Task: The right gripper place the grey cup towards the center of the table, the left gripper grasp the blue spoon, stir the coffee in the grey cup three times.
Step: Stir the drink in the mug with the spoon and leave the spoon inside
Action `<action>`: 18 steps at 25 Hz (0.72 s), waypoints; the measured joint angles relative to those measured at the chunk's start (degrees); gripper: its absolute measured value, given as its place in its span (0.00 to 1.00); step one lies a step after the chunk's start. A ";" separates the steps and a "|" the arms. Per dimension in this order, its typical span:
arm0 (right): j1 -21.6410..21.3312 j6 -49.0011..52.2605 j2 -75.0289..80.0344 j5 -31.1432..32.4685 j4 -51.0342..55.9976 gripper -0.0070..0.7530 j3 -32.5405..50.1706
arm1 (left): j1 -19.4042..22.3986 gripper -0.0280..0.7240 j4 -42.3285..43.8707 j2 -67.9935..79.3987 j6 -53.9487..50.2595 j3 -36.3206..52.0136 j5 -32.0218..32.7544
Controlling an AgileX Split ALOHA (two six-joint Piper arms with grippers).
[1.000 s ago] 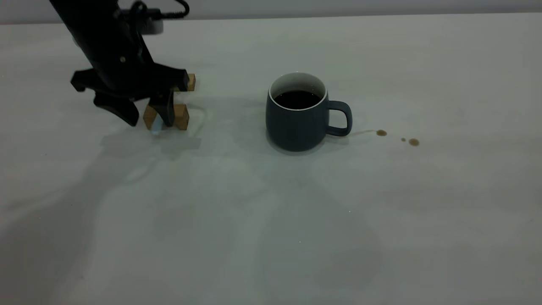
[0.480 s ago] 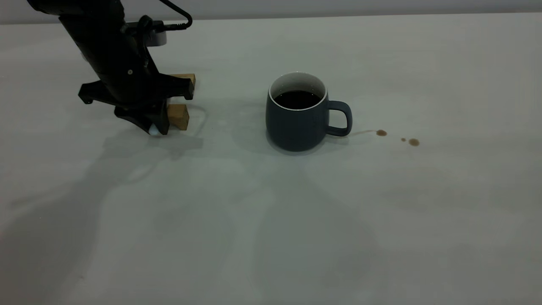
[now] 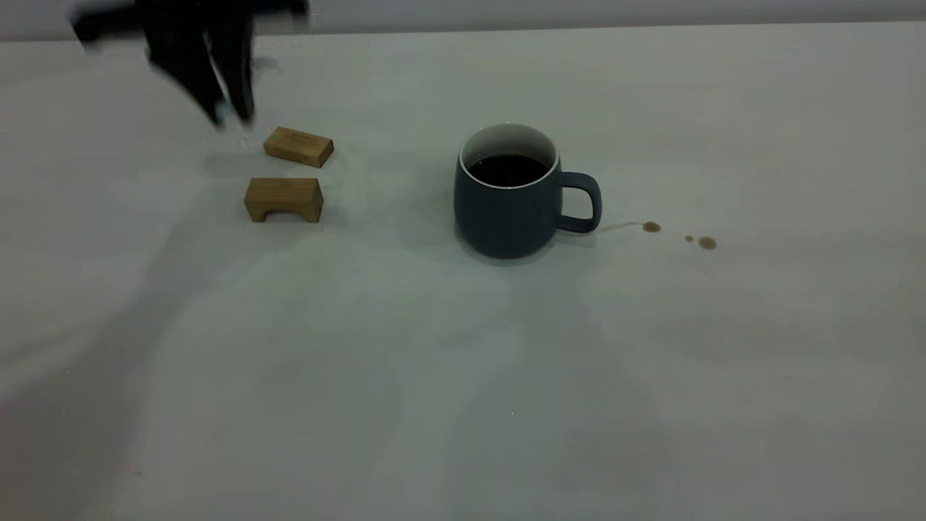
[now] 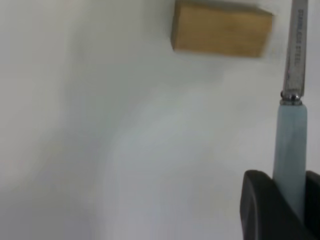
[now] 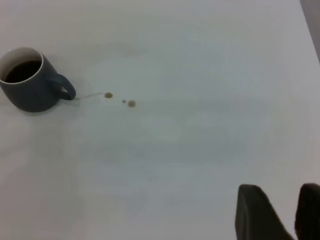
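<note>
Two dark fingers (image 4: 260,200) of the left gripper (image 3: 230,116) are what we see clamped around the pale handle of the blue spoon (image 4: 291,145), whose grey metal neck runs on past a joint and out of the left wrist view. From outside, we find this gripper lifted above the far left of the table (image 3: 463,376), blurred, its tips hanging just beyond the wooden blocks; we cannot make out the spoon itself in that view.

Below it lie the two blocks: a flat one (image 3: 299,147) farther back and an arched one (image 3: 283,199) nearer to us, close together but apart. One block (image 4: 220,34) also shows in the left wrist view, beside the spoon's neck.

Farther toward the middle of the table stands the grey cup (image 3: 506,195), upright, its handle pointing toward the right arm's side, with the coffee (image 3: 508,169) dark inside its white wall. Beyond the handle we see a thin brown streak and a few brown drops (image 3: 707,243) on the table.

The right gripper (image 5: 295,212) hangs well away from the cup, above bare table, its two fingers parted and holding nothing
</note>
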 joint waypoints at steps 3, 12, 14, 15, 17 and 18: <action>0.00 0.00 0.00 0.00 0.00 0.32 0.00 | 0.00 0.26 -5.40 -0.90 -17.76 -6.64 7.90; 0.00 0.00 0.00 0.00 0.00 0.32 0.00 | 0.00 0.26 -38.33 -0.28 -57.87 -10.99 7.90; 0.00 0.00 0.00 0.00 0.00 0.32 0.00 | 0.00 0.26 -43.55 0.86 -59.88 -11.19 7.90; 0.00 0.00 0.00 0.00 0.00 0.32 0.00 | 0.00 0.26 -45.89 1.63 -60.32 -11.19 7.90; 0.00 0.00 0.00 0.00 0.00 0.32 0.00 | 0.00 0.26 -49.95 4.06 -60.61 -11.19 7.90; 0.00 0.00 0.00 0.00 0.00 0.32 0.00 | 0.00 0.26 -52.42 5.47 -60.61 -11.19 7.90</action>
